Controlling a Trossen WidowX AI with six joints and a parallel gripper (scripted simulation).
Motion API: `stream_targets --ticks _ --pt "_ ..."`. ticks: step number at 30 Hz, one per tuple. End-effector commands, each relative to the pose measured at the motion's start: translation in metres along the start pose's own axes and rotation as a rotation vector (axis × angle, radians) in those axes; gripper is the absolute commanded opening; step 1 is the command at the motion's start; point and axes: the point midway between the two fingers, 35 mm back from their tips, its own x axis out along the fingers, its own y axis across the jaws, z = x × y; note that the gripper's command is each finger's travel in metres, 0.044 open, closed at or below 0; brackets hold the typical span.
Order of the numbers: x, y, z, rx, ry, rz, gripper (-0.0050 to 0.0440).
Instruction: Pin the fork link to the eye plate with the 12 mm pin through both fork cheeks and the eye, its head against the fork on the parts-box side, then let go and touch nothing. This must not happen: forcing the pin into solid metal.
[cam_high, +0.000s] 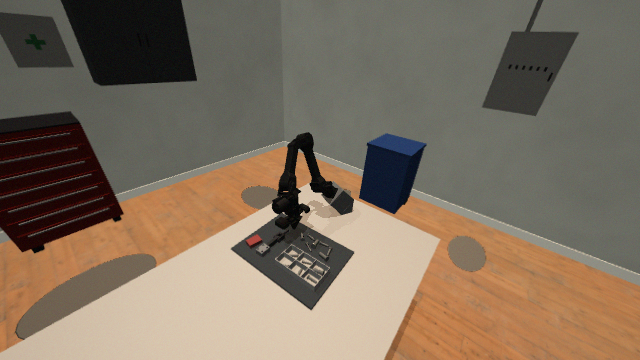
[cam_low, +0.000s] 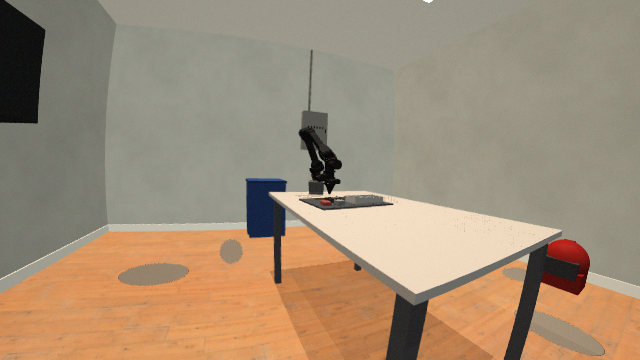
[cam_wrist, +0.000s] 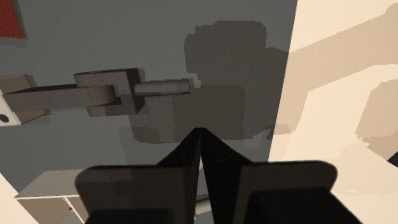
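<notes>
At upper left of the wrist view, you see the round shank projecting rightward from the fork link (cam_wrist: 117, 91), which straddles the eye plate (cam_wrist: 55, 97) on the dark mat (cam_wrist: 100, 40). Below centre, the gripper (cam_wrist: 201, 134) hangs clear, jaws fully closed on nothing, apparently free of the joint.

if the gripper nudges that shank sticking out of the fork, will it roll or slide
The shank looks smooth and round, but it wouldn't roll on its own. Part of the fork link, it likely moves only with the link. It looks rigid.
</notes>
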Motion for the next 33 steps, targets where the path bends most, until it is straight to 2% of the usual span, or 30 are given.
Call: stream_targets --ticks 1,3,5,7,20,22,24,33 --pt "0.0 0.003 -0.004 -0.244 -0.003 -0.003 0.0" --pt "0.001 0.004 -0.007 -0.378 -0.003 -0.004 0.0" --pt "0.001 0.004 -0.007 -0.378 -0.003 -0.004 0.0" --pt "0.001 0.005 -0.01 -0.576 -0.003 -0.007 0.0" --pt "0.002 0.009 -0.026 -1.444 -0.003 -0.017 0.0" --pt "0.002 0.009 -0.026 -1.444 -0.003 -0.017 0.0" --pt "0.002 0.01 -0.029 -1.643 -0.003 -0.02 0.0" --pt "0.003 0.012 -0.042 -2.245 -0.002 -0.028 0.0"
